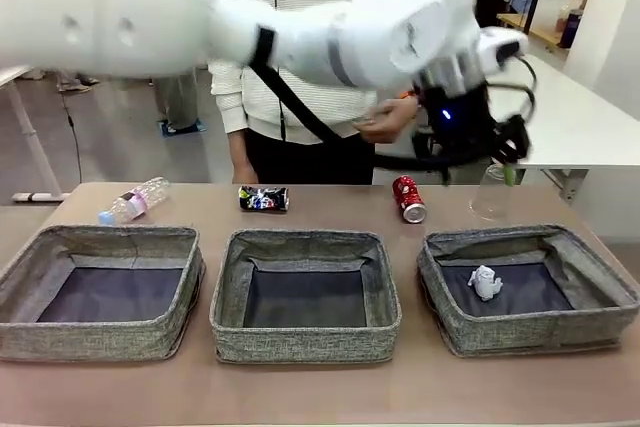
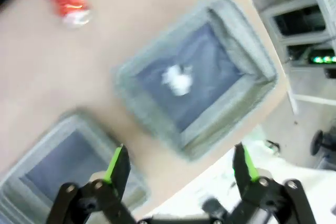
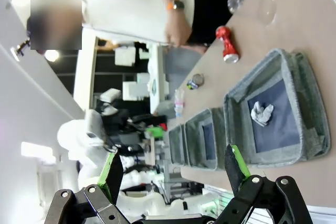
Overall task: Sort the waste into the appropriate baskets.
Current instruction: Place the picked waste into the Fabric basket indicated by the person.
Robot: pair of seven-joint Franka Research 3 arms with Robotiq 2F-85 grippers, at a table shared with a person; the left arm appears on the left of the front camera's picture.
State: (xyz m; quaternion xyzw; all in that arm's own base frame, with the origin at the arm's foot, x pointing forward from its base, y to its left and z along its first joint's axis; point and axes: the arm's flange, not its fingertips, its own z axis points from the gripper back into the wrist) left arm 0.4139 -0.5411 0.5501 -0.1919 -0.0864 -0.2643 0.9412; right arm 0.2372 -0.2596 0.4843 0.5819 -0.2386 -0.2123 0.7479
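Baskets point(image 1: 300, 238) stand abreast on a tan table point(image 1: 320, 387).

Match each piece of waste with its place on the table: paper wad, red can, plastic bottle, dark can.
Things:
1. paper wad
2. red can
3. plastic bottle
4. dark can

Places:
A. on the table beyond the left basket
B. inside the right basket
C. on the table beyond the middle basket
D. between the dark can and the clear cup

Pairs: 1-B, 2-D, 3-A, 4-C
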